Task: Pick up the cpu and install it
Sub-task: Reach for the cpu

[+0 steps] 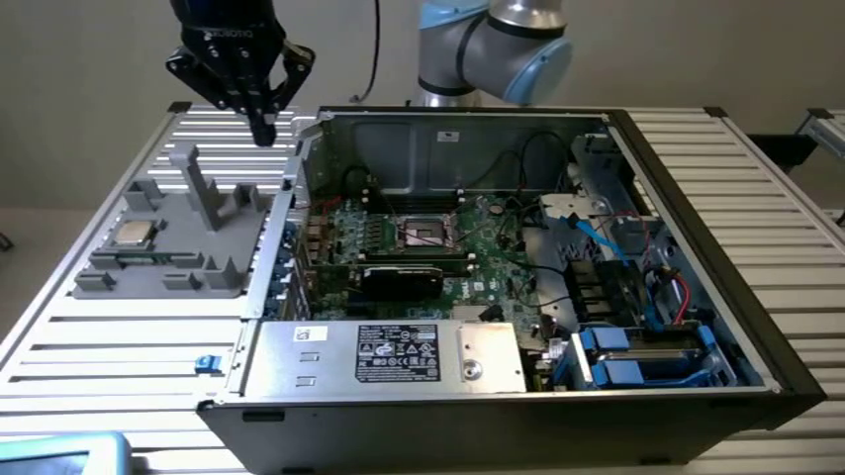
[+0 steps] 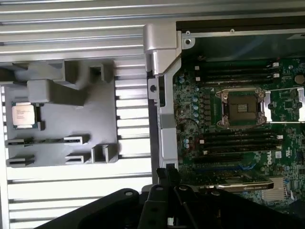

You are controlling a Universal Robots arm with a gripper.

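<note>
- Work surface: a table (image 1: 119, 346) of ribbed silver metal slats runs across the whole scene. A plain beige wall (image 1: 79, 59) stands behind it.
- An open computer case (image 1: 462, 148) lies on the table toward the exterior view's right, with its green board (image 1: 502, 257) exposed.
- Inside the case, a square socket (image 1: 428, 232) with a silver metal frame and a grey-brown centre sits mid-board.
- A black card (image 1: 403, 280) lies just on the near side of the socket.
- A silver box (image 1: 396, 353) with a black label runs along the near edge. Blue drive brackets (image 1: 620, 356) fill the near right corner.
- A grey plastic holder (image 1: 198, 247) rests on the table just beside the case, on the exterior view's left. Upright posts stand at its far end.
- A small blue clip (image 1: 205, 363) sits on the slats near the case's near left corner.
- The cpu (image 1: 133, 234) lies flat in a recess at the left side of the holder, well apart from the socket.
- It is a small square chip with a silvery-grey top plate and a thin tan-green rim. The print on the plate is too small to read.
- The robot arm (image 1: 496, 45), grey with blue joint caps, rises behind the far wall of the case.
- The black gripper (image 1: 264, 129) hangs in the air over the far side of the table, near the case's far left corner, pointing down.
- Its fingers are drawn together to a narrow tip with nothing between them. It touches neither the holder nor the cpu.
</note>
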